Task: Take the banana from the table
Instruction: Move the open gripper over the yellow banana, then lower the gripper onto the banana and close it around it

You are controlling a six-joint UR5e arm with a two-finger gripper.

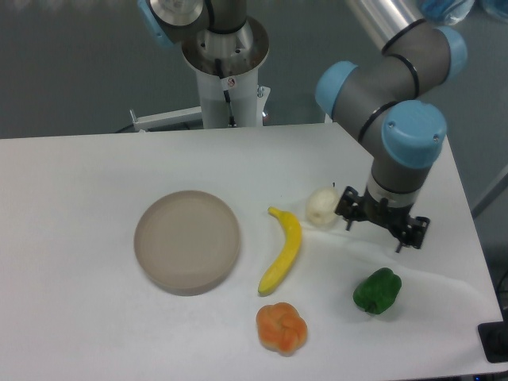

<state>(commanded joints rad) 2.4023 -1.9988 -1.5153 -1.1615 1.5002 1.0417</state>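
The yellow banana (283, 250) lies flat on the white table (71, 198), just right of the round dish, with its stem end pointing away from the camera. My gripper (375, 235) hangs over the table to the right of the banana, about a hand's width from it and next to the pale pear (323, 206). Its jaws look spread apart with nothing between them. The fingertips are small and partly hidden under the black gripper body.
A round grey-beige dish (187, 241) sits left of the banana. An orange bell pepper (281, 327) lies near the front edge below the banana's tip. A green bell pepper (377, 290) lies below the gripper. The robot's base column (226, 71) stands at the back.
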